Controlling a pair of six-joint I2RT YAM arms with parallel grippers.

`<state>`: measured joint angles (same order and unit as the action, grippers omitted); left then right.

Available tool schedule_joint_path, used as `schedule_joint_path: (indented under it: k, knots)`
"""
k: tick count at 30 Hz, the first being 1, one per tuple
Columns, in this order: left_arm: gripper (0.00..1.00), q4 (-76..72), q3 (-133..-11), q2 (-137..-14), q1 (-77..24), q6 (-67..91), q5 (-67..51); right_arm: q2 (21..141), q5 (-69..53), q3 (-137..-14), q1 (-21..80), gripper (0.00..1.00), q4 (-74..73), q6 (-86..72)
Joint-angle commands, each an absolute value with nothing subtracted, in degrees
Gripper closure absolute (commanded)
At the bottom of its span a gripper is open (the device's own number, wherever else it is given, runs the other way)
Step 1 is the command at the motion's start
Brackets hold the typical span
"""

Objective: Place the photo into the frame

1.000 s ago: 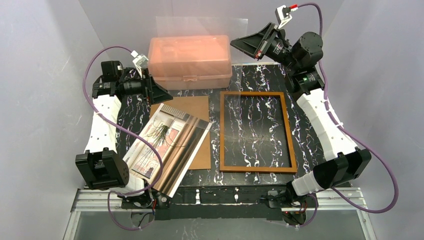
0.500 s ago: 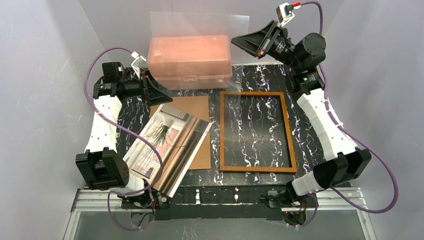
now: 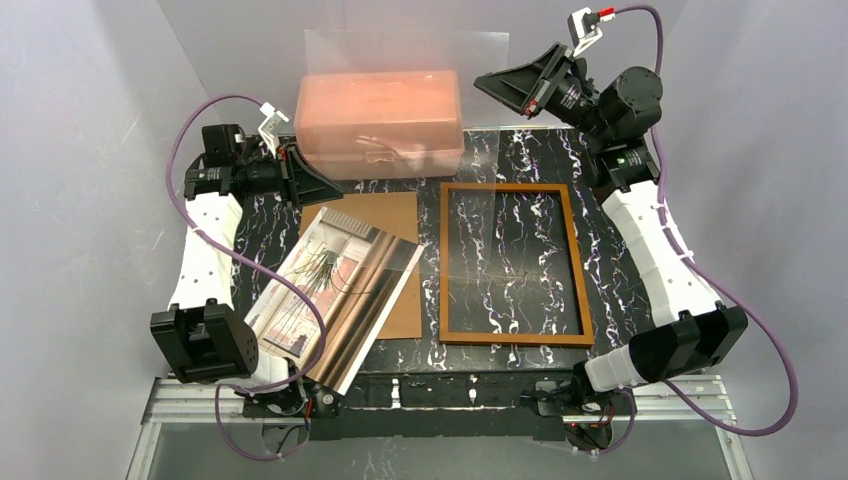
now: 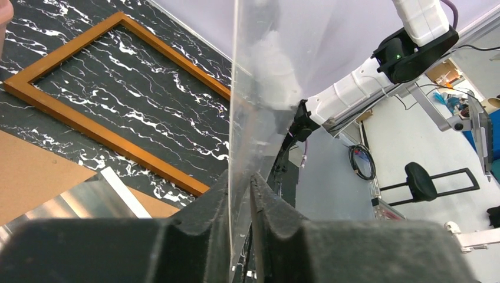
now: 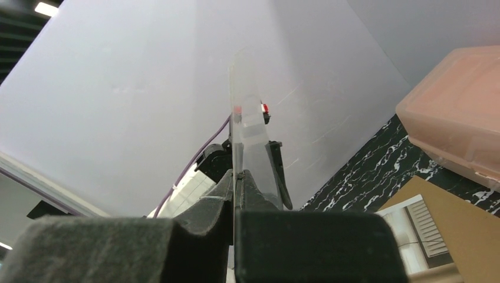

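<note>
The photo lies face up at the front left, curled and glossy, partly on the brown backing board. Right of it, the frame lies flat, with only the marble table showing through it. A clear sheet hangs upright over the pink box. My right gripper is shut on its right edge, and the pads press the sheet. My left gripper straddles the sheet's left edge, nearly closed. One pad touches the sheet and a narrow gap shows at the other.
The pink lidded box stands at the back of the table under the sheet. Grey walls close in the left, right and back. Both arm bases sit at the near edge. In the left wrist view, the frame lies at the upper left.
The left jaws went from wide open to nearly closed around the sheet's left edge. The right gripper lifted the sheet slightly up and to the right.
</note>
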<state>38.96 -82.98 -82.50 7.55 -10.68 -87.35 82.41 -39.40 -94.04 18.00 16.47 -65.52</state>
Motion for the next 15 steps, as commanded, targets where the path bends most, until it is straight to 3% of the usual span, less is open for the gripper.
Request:
schedule_joint_path:
  k: [1, 3, 6, 10, 15]
  knots:
    - [0.9, 39.1, -84.1, -79.2, 7.7, -10.4, -93.3, 79.8, -39.0, -93.1, 17.3, 0.91, 18.1, -63.3]
    - [1.0, 39.2, -84.4, -79.1, 7.7, -10.1, -93.1, 79.6, -39.2, -92.1, 17.2, 0.82, 18.0, -62.9]
    - [1.0, 39.3, -85.0, -79.0, 7.8, -9.7, -92.6, 78.8, -39.4, -89.7, 17.1, 0.63, 18.0, -62.3]
    - [1.0, 39.5, -85.3, -78.7, 7.7, -8.8, -91.8, 77.7, -39.7, -85.6, 17.1, 0.48, 17.8, -61.8]
    - [1.0, 39.6, -85.0, -78.6, 7.7, -6.3, -92.1, 76.0, -39.7, -79.3, 17.1, 0.4, 19.2, -62.4]
